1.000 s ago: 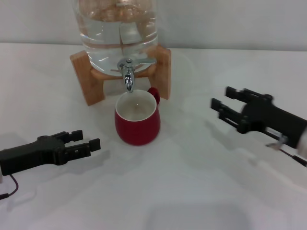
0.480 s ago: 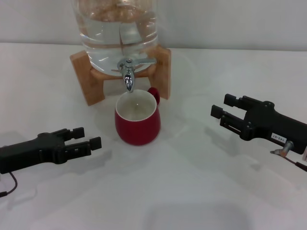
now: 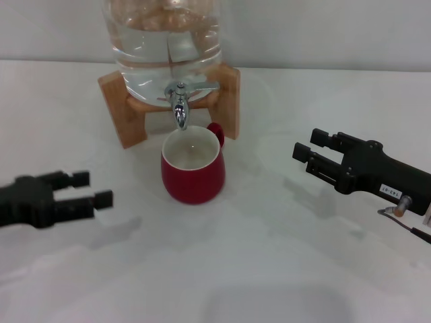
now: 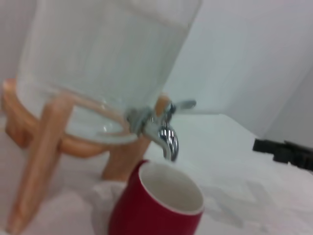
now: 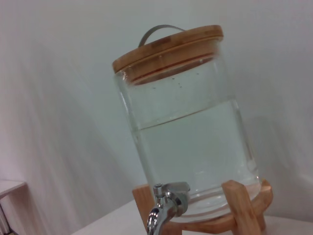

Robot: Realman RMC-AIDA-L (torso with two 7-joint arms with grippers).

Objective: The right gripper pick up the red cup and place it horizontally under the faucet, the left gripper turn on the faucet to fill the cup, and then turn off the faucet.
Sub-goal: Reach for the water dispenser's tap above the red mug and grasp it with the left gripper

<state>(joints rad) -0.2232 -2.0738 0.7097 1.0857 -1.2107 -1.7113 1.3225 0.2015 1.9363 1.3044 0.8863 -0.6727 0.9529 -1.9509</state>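
Note:
The red cup point(image 3: 192, 169) stands upright on the white table right under the chrome faucet point(image 3: 180, 101), its off-white inside showing and its handle turned to the back right. In the left wrist view the red cup point(image 4: 157, 205) sits below the faucet point(image 4: 164, 128) spout. No water stream shows. My left gripper point(image 3: 93, 190) hovers open at the left, well apart from the cup. My right gripper point(image 3: 310, 151) is open at the right, also apart from the cup, and shows far off as the right gripper point(image 4: 261, 145). The faucet point(image 5: 165, 204) also shows in the right wrist view.
A large clear water jar point(image 3: 163, 40) with a bamboo lid point(image 5: 168, 49) rests on a wooden stand point(image 3: 121, 101) at the table's back. A thin cable point(image 3: 407, 229) trails from the right wrist.
My left gripper has drawn back to the left, away from the cup. The right gripper has shifted slightly higher and leftward. The cup has not moved.

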